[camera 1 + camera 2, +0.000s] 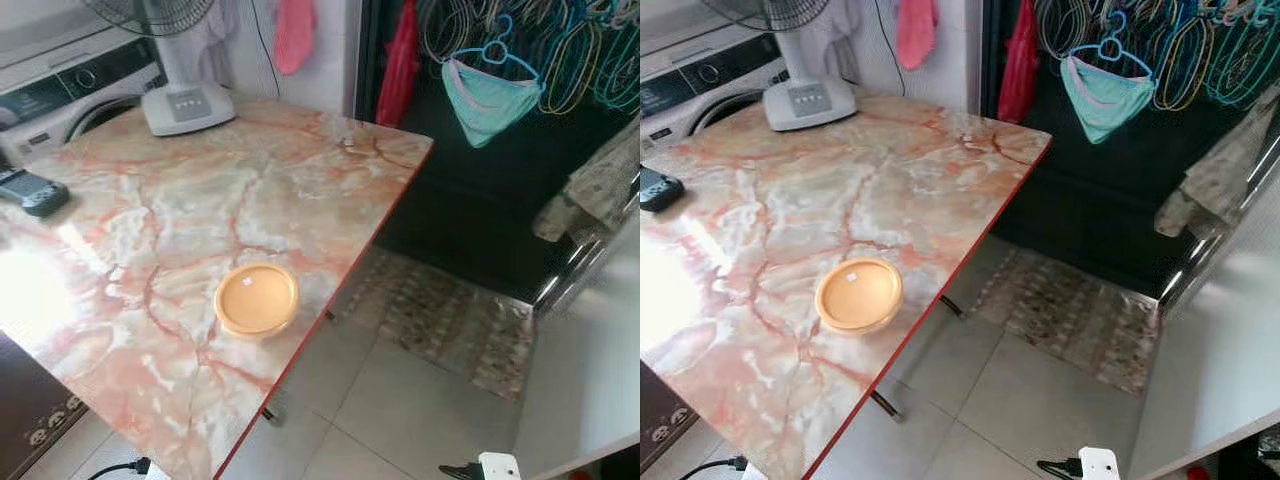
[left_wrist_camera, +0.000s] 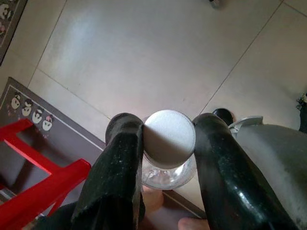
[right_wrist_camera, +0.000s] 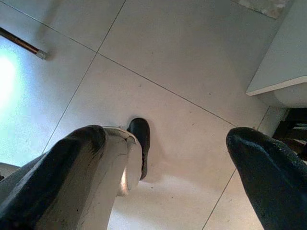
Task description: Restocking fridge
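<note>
Clamped on a white-capped clear bottle [image 2: 169,139], left gripper [image 2: 165,143]; splayed wide with nothing between, right gripper [image 3: 168,163].

Both held low over pale floor tiles [image 2: 144,62], bottle pinched at the cap between two black fingers [image 2: 122,158], red frame [image 2: 43,191] and a dark mat [image 2: 57,139] nearby. Ahead, on a marble-patterned table [image 1: 150,200]: round orange lidded container [image 1: 256,298] near the red edge, white fan base [image 1: 187,105] at the far side, dark device [image 1: 32,190] to the left. Washing machine [image 1: 60,90] behind; hangers [image 1: 520,50] on a dark wall, patterned rug [image 1: 450,320] below.

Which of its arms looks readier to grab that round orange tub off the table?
Probably the right. The right gripper hangs open with nothing between its fingers, while the left gripper is clamped on a white-capped bottle. The orange container sits near the table's edge.
</note>
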{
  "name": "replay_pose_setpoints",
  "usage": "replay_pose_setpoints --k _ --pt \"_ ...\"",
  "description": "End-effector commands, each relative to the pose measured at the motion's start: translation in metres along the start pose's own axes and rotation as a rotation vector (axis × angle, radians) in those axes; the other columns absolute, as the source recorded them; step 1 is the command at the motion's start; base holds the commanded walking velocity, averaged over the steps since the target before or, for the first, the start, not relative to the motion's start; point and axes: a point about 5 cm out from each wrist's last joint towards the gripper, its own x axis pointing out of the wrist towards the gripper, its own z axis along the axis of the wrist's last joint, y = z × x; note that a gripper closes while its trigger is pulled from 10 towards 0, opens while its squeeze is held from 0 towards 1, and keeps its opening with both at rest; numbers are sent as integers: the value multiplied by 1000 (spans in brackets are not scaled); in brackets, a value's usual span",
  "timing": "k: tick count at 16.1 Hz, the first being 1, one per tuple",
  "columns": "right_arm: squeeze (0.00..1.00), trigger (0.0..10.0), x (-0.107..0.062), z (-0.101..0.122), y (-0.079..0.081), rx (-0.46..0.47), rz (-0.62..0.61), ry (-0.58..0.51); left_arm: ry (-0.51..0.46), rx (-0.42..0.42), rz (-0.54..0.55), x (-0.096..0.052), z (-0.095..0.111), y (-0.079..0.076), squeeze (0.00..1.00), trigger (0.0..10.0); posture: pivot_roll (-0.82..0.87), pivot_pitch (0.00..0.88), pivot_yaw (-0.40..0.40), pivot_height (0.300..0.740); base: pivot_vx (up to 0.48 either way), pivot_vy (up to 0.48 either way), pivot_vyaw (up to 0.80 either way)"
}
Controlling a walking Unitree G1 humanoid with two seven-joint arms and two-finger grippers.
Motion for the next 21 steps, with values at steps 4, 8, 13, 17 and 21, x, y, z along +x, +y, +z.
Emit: replay_pose_setpoints --k 4,8,13,17,21 --pt "0 10000 -1 -4 -1 11 -6 11 21 -5 8 -1 -5 3 0 10000 -24 20 67 740 0 0 0" --pt "0 10000 -1 -4 -2 16 -8 7 24 -19 4 -1 -5 2 0 10000 -27 24 66 740 -128 0 0" --pt "0 10000 -1 -3 -2 19 -9 2 22 -26 3 -1 -5 1 0 10000 -31 29 63 740 -271 0 0" --pt "0 10000 -1 -4 -3 16 -13 5 26 -13 7 0 -5 1 0 10000 -31 28 63 740 -212 0 0" --pt "0 10000 -2 -4 -4 23 -24 3 36 -6 11 0 -5 1 0 10000 -38 25 58 740 0 0 0"
